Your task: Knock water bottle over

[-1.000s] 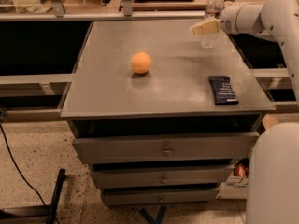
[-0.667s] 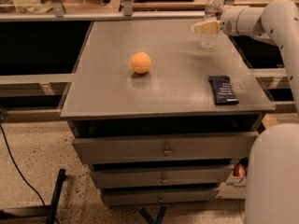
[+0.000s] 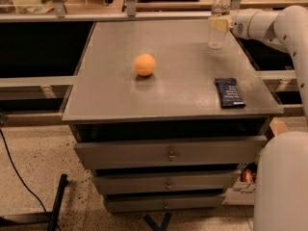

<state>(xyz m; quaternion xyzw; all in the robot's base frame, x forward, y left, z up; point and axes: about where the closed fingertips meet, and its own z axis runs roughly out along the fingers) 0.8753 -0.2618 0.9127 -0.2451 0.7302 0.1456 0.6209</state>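
Note:
The water bottle [image 3: 219, 13] is clear with a white cap. It stands upright at the far right corner of the grey cabinet top [image 3: 173, 90]. My gripper [image 3: 219, 24] comes in from the right on the white arm [image 3: 269, 25]. It is at the bottle's mid-height, level with its label band and overlapping it in the view. I cannot tell whether it touches the bottle.
An orange ball [image 3: 145, 64] sits near the middle of the top. A dark blue packet [image 3: 229, 92] lies near the front right edge. Drawers [image 3: 168, 153] are below. Shelving and rails run behind the cabinet. A black cable [image 3: 14, 172] crosses the floor at left.
My gripper has shifted slightly right and back, closer onto the bottle. The bottle still stands upright; ball and packet have not moved.

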